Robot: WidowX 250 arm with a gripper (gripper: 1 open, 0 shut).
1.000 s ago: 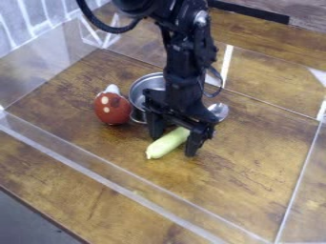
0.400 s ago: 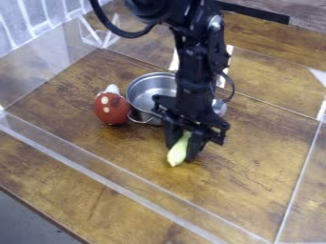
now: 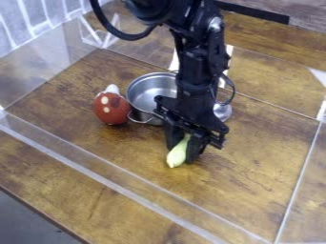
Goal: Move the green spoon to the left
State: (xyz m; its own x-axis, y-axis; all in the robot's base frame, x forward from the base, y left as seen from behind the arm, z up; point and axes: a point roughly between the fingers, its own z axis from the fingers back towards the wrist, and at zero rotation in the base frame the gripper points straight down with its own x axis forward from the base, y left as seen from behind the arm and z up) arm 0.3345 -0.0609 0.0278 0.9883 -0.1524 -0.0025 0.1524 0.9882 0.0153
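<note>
Fingers of my end effector [image 3: 192, 142] were clamped on the one green spoon [image 3: 180, 152], low over the table [image 3: 76, 105], just in front of one steel pot [image 3: 151, 94], with one red ball [image 3: 112, 110] nearby.

A dark wooden tabletop [image 3: 76, 105] carries a round steel pot [image 3: 152, 93] and a red ball-shaped object [image 3: 112, 110] just beside it. The green spoon [image 3: 180, 152] touches the wood in front of the pot.
</note>
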